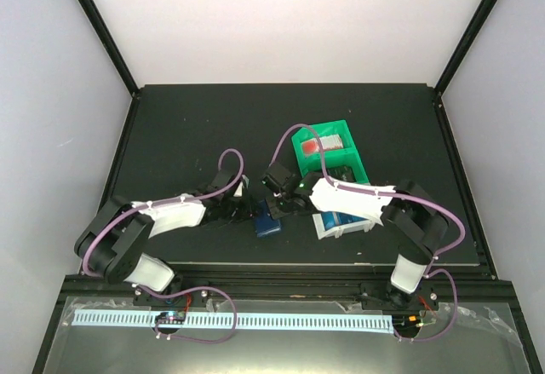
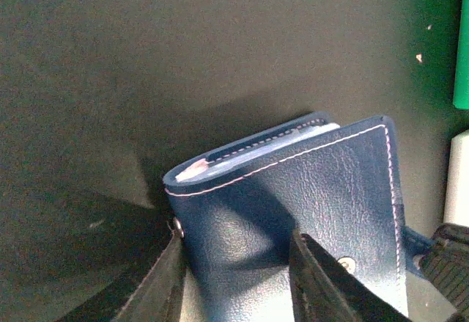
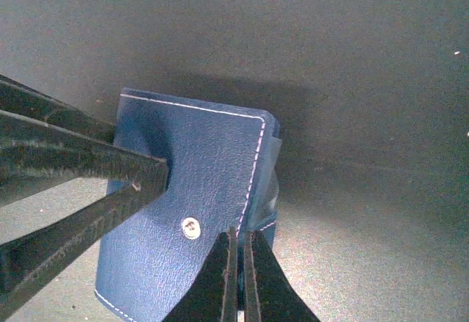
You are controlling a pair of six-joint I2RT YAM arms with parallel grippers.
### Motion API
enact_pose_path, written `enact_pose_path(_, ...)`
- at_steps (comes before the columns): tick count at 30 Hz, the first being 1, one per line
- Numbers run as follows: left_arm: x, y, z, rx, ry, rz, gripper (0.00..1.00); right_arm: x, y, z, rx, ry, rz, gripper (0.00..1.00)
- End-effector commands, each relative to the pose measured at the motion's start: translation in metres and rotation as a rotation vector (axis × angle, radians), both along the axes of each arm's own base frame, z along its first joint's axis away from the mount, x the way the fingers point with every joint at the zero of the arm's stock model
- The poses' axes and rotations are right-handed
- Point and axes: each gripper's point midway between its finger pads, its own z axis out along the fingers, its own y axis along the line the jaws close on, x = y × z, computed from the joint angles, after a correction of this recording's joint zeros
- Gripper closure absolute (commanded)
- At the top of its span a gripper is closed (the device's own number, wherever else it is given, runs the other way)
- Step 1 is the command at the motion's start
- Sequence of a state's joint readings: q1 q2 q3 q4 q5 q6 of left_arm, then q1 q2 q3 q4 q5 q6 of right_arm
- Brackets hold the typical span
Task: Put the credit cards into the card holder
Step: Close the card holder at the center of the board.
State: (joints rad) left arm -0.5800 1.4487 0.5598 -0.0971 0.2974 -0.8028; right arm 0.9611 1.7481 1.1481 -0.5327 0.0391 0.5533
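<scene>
The card holder lies folded on the counter between both arms, the left fingers pinching its near-left edge and the right fingers pressed together at its right edge.

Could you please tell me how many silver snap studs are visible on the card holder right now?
1 on the card holder cover: snap stud, low centre. Others may be hidden.

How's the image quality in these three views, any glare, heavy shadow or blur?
Top view: sharp, bright white walls, dark mat, no glare. Left wrist: card holder crisp with stitching clear, fingers dark and soft, heavy shadow at lower left. Right wrist: holder well lit, near fingers slightly blurred, mat grainy.
</scene>
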Motion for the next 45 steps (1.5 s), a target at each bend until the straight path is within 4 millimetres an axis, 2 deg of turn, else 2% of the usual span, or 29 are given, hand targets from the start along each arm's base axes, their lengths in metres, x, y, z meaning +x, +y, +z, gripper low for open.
enact_pose_path(1, -0.011, 0.022, -0.032, 0.167, 0.064, 0.015, 0.65, 0.003, 0.01, 0.0, 0.033, 0.002, -0.043, 0.99)
enact_pose_path(3, -0.014, 0.022, -0.038, 0.177, 0.08, 0.012, 0.69, 0.003, 0.014, -0.004, 0.068, 0.011, -0.06, 0.99)
enact_pose_path(10, -0.023, 0.025, -0.051, 0.18, 0.109, 0.011, 0.71, 0.0, 0.026, -0.016, 0.149, 0.054, -0.107, 0.99)
enact_pose_path(22, -0.024, 0.017, -0.041, 0.111, 0.091, 0.002, 0.71, -0.002, 0.015, -0.035, 0.077, 0.072, -0.123, 0.97)
enact_pose_path(28, -0.026, 0.015, -0.04, 0.089, 0.096, -0.007, 0.71, -0.002, 0.016, -0.032, 0.077, 0.069, -0.114, 0.84)
enact_pose_path(37, -0.026, 0.014, -0.041, 0.084, 0.096, -0.012, 0.74, -0.004, 0.024, -0.02, 0.145, 0.077, -0.134, 0.81)
enact_pose_path(45, -0.027, 0.013, -0.045, 0.081, 0.108, -0.016, 0.74, -0.004, 0.018, -0.02, 0.12, 0.066, -0.153, 0.8)
